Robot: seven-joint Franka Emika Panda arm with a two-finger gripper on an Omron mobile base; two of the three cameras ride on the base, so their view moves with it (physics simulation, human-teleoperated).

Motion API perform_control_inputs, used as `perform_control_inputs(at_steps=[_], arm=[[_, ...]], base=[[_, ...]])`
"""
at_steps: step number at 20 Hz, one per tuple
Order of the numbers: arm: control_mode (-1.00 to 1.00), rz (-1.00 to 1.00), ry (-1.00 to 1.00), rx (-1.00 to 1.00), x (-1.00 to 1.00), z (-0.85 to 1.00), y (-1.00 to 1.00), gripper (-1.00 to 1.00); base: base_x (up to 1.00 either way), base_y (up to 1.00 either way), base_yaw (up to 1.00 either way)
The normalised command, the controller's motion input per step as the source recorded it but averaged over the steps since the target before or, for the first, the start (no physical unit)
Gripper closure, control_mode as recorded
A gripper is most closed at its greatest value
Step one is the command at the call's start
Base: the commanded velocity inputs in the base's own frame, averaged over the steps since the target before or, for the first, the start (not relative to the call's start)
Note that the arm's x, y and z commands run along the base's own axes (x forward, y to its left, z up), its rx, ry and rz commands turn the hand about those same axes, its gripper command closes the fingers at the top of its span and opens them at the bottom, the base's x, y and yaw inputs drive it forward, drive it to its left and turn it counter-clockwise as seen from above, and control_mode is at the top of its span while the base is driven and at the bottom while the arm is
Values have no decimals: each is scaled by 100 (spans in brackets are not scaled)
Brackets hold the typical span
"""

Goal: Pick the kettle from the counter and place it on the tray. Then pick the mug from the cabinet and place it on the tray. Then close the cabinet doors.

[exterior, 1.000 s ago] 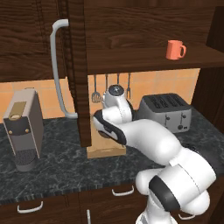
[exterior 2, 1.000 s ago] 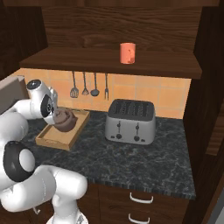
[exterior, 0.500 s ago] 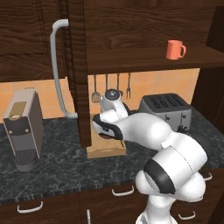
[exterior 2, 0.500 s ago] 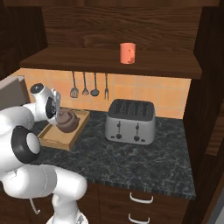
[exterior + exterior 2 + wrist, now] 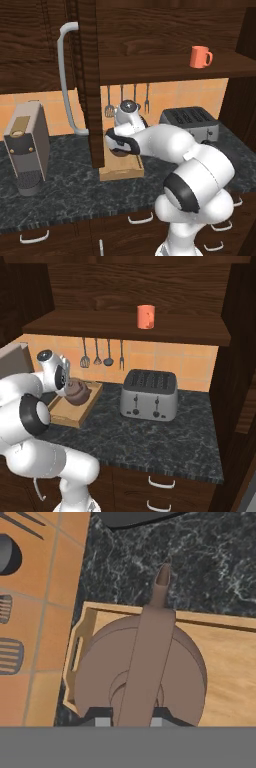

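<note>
Pincer [image 5: 131, 721] clamped narrow on the arched handle of the kettle [image 5: 142, 677], fingertips [image 5: 102, 722] flanking the handle band near the lid. Kettle [image 5: 76, 393] over the tray [image 5: 227, 657], toward its end by the tiled wall, spout aimed at the dark marbled surface [image 5: 165, 433]. Whether resting or just above, hard to tell. Tray [image 5: 67, 411] on surface, left of toaster [image 5: 149, 395]. Orange mug [image 5: 200, 56] on cabinet shelf [image 5: 165, 67], door [image 5: 90, 80] open.
</note>
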Motion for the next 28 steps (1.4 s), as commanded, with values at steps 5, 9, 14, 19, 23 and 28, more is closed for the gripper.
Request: perform_control_inputs(at_steps=[5, 9, 14, 19, 23, 28], arm=[[-100, 0, -2, 3, 16, -10, 0, 100], [-100, 0, 0, 1, 17, -32, 2, -100], [-100, 0, -4, 0, 0, -20, 0, -100], [-100, -2, -11, 0, -3, 0, 1, -100], [-100, 0, -18, 0, 0, 0, 1, -100], [-100, 0, -23, 0, -8, 0, 0, -100]], base=[[0, 0, 0], [0, 0, 0], [0, 0, 0], [0, 0, 0], [0, 0, 0], [0, 0, 0]])
